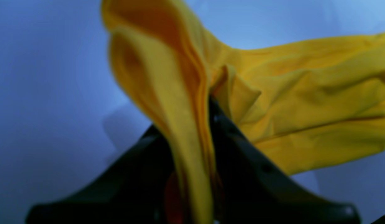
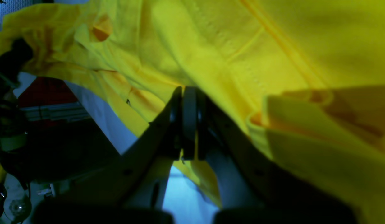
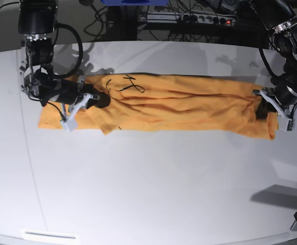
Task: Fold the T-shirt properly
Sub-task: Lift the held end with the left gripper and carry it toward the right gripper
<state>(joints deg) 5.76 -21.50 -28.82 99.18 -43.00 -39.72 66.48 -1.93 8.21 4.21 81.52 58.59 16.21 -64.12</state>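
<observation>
The table (image 3: 148, 194) is the largest item I see: one white surface, bare across its near half. On its far half lies the single T-shirt (image 3: 179, 104), orange-yellow, spread in a long band from side to side, with a thin dark squiggle (image 3: 130, 84) near the collar end. I judge it already doubled lengthwise, since it reads as a narrow strip rather than a full shirt outline, though I cannot confirm the layers from the base view.

Two arms work the cloth, one at each end. The placement makes sense to me: holding both ends keeps the strip taut and straight so the next fold can be carried across evenly.

The right claw (image 2: 189, 124) sits at the collar end, on the base view's left. In its wrist view the two fingers stand pressed together with yellow cloth hanging between and below them, so I read it as closed and gripping the T-shirt.

The left claw (image 1: 208, 130) sits at the opposite end, on the base view's right. Its wrist view, though blurred, shows a bunched edge of several layers running down between the dark fingers, with the rest of the cloth stretching away above the table. I read it as closed on the T-shirt too.

Count: one table, one T-shirt, two arms, two claws, both gripping.
</observation>
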